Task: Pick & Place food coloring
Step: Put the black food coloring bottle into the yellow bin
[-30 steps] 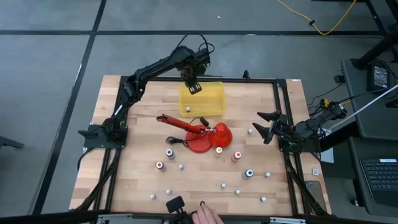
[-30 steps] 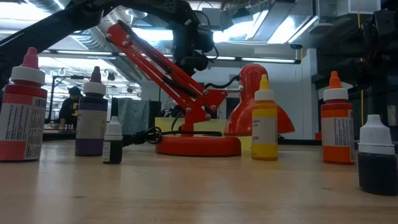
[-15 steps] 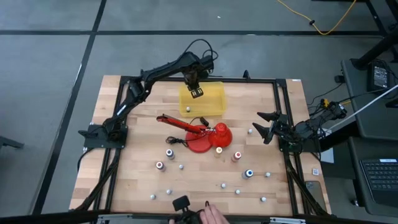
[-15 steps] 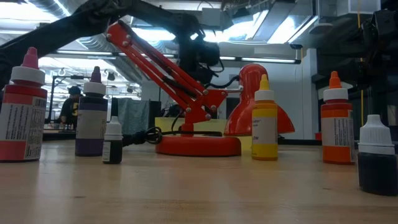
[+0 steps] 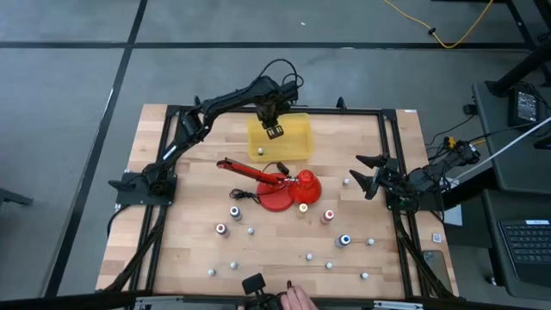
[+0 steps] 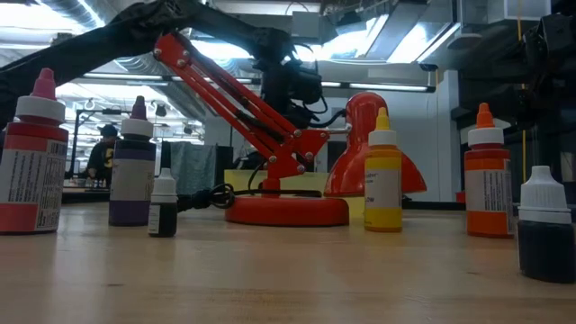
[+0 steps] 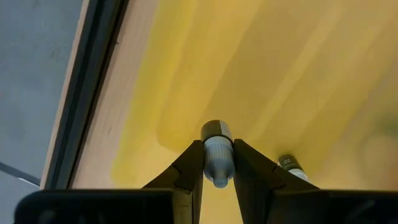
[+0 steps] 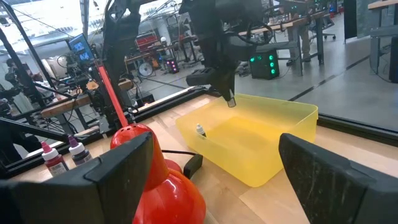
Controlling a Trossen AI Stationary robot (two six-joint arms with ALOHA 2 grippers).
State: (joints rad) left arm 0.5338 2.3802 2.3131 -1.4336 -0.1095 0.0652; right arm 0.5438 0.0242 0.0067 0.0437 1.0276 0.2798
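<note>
The left gripper point(image 5: 275, 131) hangs over the yellow bin point(image 5: 300, 146) at the table's 12 o'clock, clenched on a small dropper bottle point(image 7: 217, 152); its long axis runs along the fingers, pale cap toward the wrist. The right gripper point(image 5: 368, 175) waits spread wide at 3 o'clock

Open wood left of the lamp point(image 5: 280, 182); bottles point(image 5: 235, 212) scattered across the near half; bin point(image 5: 297, 146) blocking the far middle.

Red desk lamp point(image 5: 280, 185) standing mid-table — yellow bin point(image 5: 297, 146) behind it; person's hand point(image 5: 301, 300) at near edge.
</note>
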